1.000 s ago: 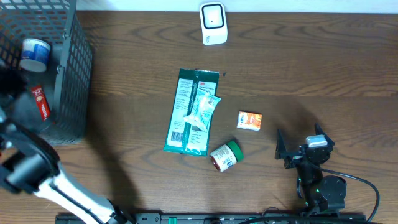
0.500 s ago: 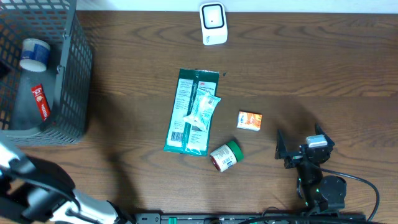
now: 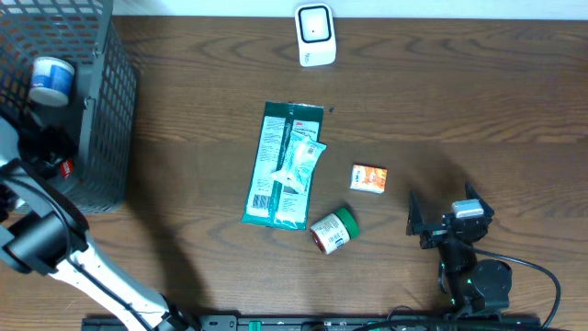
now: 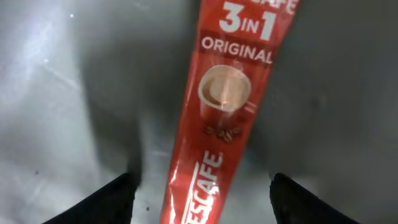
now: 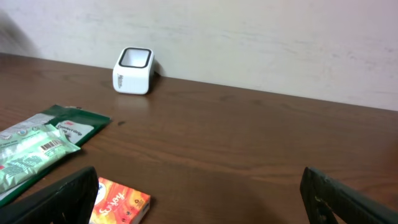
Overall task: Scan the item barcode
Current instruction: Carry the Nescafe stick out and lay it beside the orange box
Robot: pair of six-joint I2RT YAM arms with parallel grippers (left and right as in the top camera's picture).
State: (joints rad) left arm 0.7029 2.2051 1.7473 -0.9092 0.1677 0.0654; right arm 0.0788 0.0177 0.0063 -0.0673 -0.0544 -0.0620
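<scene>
One sachet (image 4: 233,93), left wrist: red glossy strip flat on grey basket (image 4: 50,93) floor, long axis nearly up-down in frame, top leaning right
Left wrist, print: "3 IN 1", "ORIGINAL", coffee cup, Nescafe lettering running lengthwise
Left wrist, left gripper (image 4: 208,199): dark fingers spread either side of sachet's lower end, clear of it
Overhead, basket: mesh, table's left end, holds sachet and tub (image 3: 50,80)
Overhead, table (image 3: 478,101): wood; pouch (image 3: 271,184), packet (image 3: 301,158), box (image 3: 368,178), jar (image 3: 333,231)
Overhead, scanner (image 3: 315,35): white, rounded, far edge
Overhead, right gripper (image 3: 439,222): spread
Right wrist: scanner, packet's barcode, orange box; fingers wide apart
</scene>
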